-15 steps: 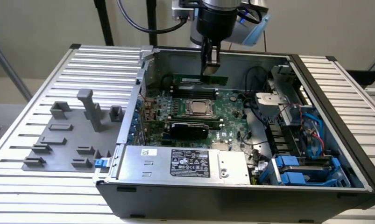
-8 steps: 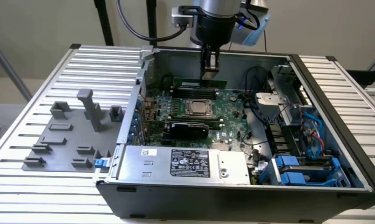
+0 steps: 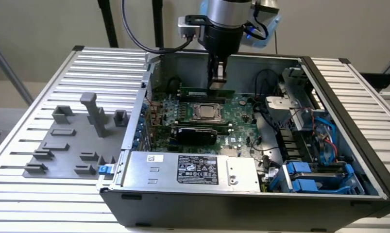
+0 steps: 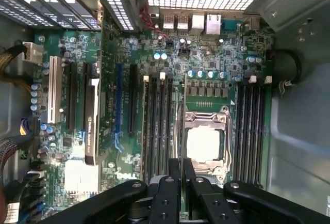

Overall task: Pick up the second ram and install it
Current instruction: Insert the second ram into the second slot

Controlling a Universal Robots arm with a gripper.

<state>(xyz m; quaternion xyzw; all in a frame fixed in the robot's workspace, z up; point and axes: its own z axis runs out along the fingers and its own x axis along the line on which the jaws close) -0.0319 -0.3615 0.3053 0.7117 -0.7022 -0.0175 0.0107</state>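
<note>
- White ribbed metal tabletop [image 3: 45, 87] carries open grey computer case [image 3: 246, 206].
- Black gripper [image 3: 217, 83] pinches thin dark-green ram stick [image 3: 196, 92], twelve o'clock of silver processor socket [image 3: 206, 112].
- Wrist view: black memory slots [image 4: 250, 131] flank socket.

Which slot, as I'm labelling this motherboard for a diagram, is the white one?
The white slot at the row's end, farthest from the CPU socket; the other long slots are black or blue.
</note>
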